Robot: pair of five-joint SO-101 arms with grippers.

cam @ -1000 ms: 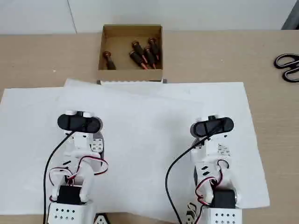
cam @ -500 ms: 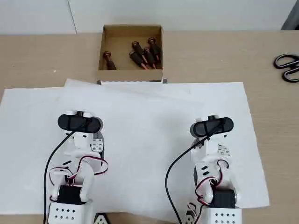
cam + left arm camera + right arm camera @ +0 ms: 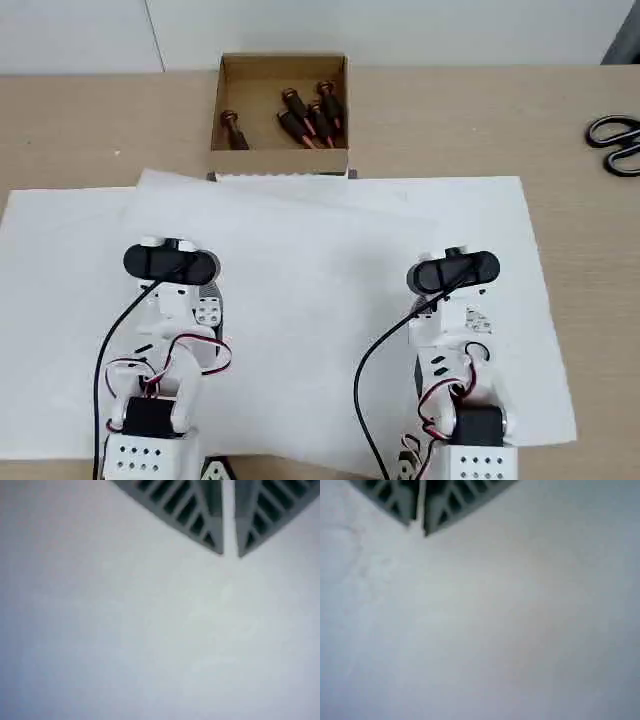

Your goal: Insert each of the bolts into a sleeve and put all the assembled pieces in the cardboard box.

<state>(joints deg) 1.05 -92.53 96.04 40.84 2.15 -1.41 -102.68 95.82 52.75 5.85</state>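
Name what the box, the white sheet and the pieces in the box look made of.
Cardboard box: matte brown cardboard, raw folded edges. White sheet: thin matte paper, overlapping layers lying flat. Assembled pieces: dark sleeves with copper-toned ends, probably metal; too small to confirm.

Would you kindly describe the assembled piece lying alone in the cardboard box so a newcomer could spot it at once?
Beyond the white paper on the table stands the open cardboard box. In the high view, the assembled piece lies by its left wall. The others cluster together on the right; this one lies alone, apart from them.
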